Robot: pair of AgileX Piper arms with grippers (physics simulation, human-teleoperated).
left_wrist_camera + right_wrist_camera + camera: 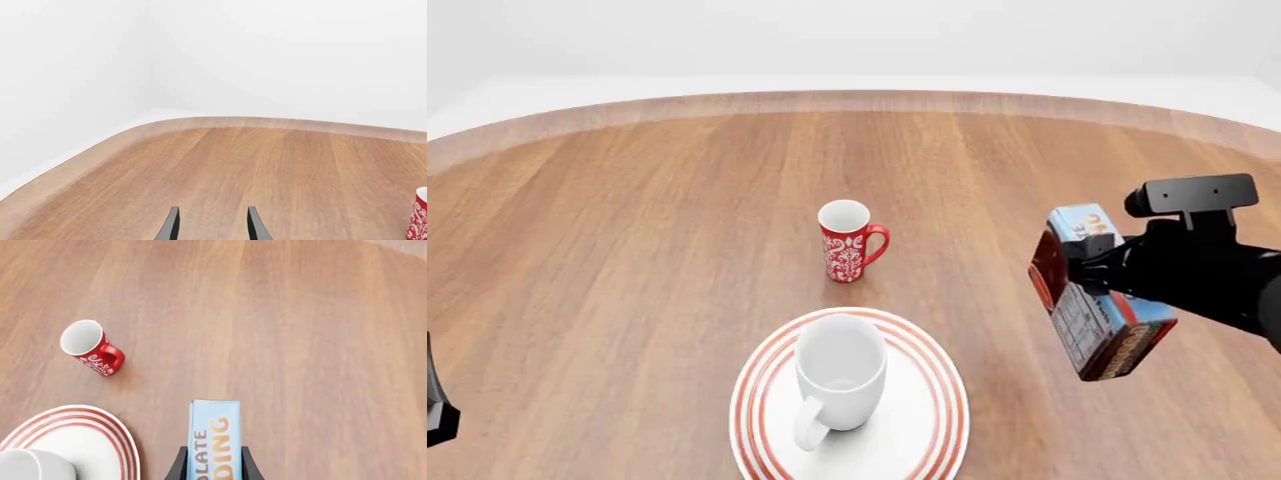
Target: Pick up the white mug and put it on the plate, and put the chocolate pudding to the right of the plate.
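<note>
Your right gripper (212, 467) is clamped on the pudding (1090, 300), a finger on each broad side, and holds it in the air at about 3 o'clock from the plate (941, 425), tilted, with its blue face turned up and away from you. In the right wrist view the carton stands edge-on between the fingers, with bare table (627, 250) beneath it and the plate's red rim well clear to the side.

The mug (838, 378) already sits upright on the plate, handle toward 6 o'clock, so only the carton is left to place. Lower it straight down where it hangs; the spot looks good, beside the plate and not over the rim. Level the carton before it touches, or it may tip when you let go. Keep away from the red mug (847, 240) at 12 o'clock of the plate.

Your left gripper (212, 225) is parted and empty, out over bare wood; leave it there.
</note>
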